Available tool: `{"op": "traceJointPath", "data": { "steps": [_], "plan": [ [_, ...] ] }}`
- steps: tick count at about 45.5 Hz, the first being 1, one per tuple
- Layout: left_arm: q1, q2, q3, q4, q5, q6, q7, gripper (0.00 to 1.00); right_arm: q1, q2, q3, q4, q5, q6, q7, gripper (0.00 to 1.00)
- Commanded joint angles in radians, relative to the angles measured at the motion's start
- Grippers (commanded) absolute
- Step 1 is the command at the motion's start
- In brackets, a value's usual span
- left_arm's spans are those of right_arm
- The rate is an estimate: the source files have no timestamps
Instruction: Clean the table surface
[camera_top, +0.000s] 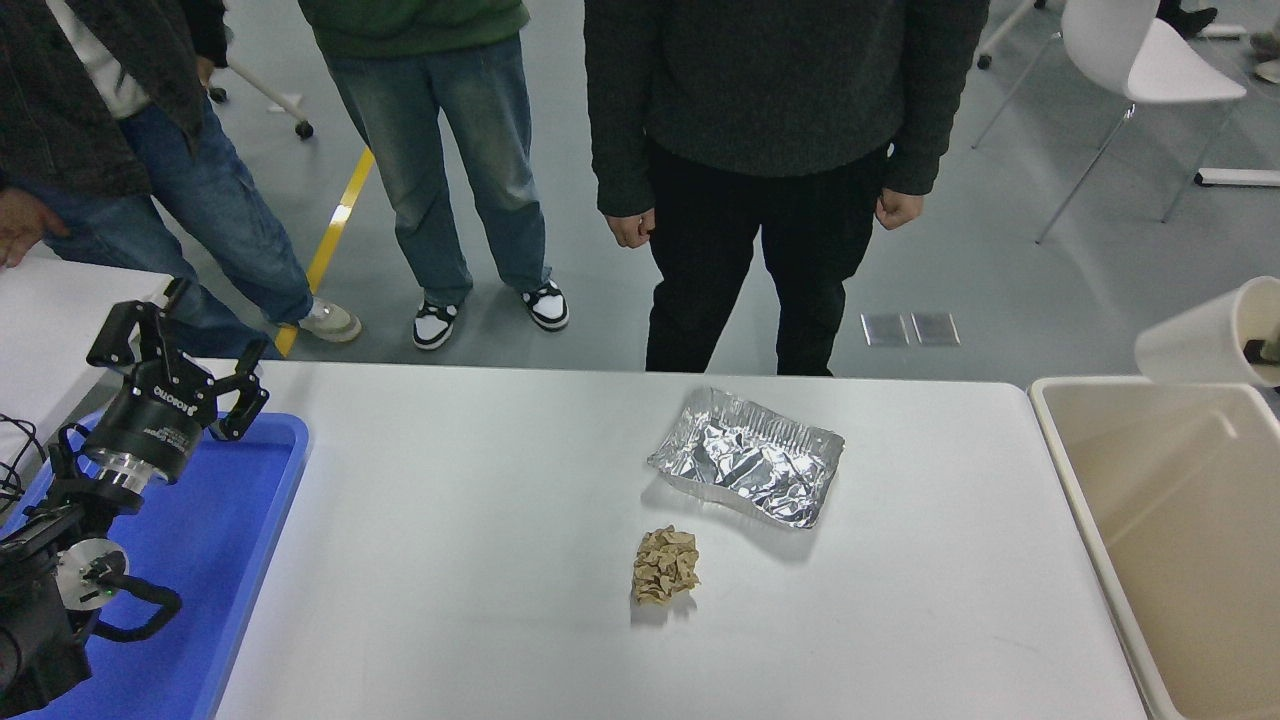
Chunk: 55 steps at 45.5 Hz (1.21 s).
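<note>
1. My left arm sits parked at the lower left, over the blue tray (255, 500). The left gripper (180, 345) points up and away from me, its fingers spread apart with nothing between them.
2. My right gripper (1262, 350) shows only as a dark sliver at the right edge, inside the mouth of a white paper cup (1195, 340). The cup lies on its side in the air, above the far corner of the beige bin (1070, 440). The sliver appears to bear the cup, but I cannot tell how the fingers are set.
3. The table surface (480, 560) fills the middle of the view, between tray and bin, below and to the left of the right gripper and well apart from it.
4. On the table surface: a crumpled foil tray (748, 455) right of centre, and a wad of brown paper (664, 566) just nearer to me. Both are well apart from either gripper.
5. Three people stand at the far side, seen from the chest down. One person's hand (20, 228) rests near the adjacent table at the upper left.
</note>
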<state>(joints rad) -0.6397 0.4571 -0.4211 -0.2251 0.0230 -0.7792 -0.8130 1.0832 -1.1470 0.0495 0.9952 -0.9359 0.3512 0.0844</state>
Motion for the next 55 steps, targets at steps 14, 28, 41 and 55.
{"op": "traceJointPath", "data": {
  "steps": [14, 28, 41, 55],
  "plan": [
    [0.0, 0.0, -0.001, 0.0, 0.0, 0.0, 0.0, 1.0, -0.272, 0.351, 0.0, -0.475, 0.192, -0.342, 0.0, 0.0],
    [0.0, 0.0, 0.001, 0.0, 0.0, 0.0, 0.0, 1.0, -0.327, 0.495, 0.001, -0.635, 0.293, -0.472, -0.002, 0.0],
    [0.0, 0.0, 0.001, 0.0, 0.0, 0.0, 0.0, 1.0, -0.339, 0.661, 0.001, -0.862, 0.416, -0.52, 0.0, 0.0],
    [0.0, 0.0, -0.001, 0.0, 0.0, 0.0, 0.0, 1.0, -0.358, 0.724, 0.016, -0.915, 0.47, -0.531, -0.002, 0.0]
  ]
}}
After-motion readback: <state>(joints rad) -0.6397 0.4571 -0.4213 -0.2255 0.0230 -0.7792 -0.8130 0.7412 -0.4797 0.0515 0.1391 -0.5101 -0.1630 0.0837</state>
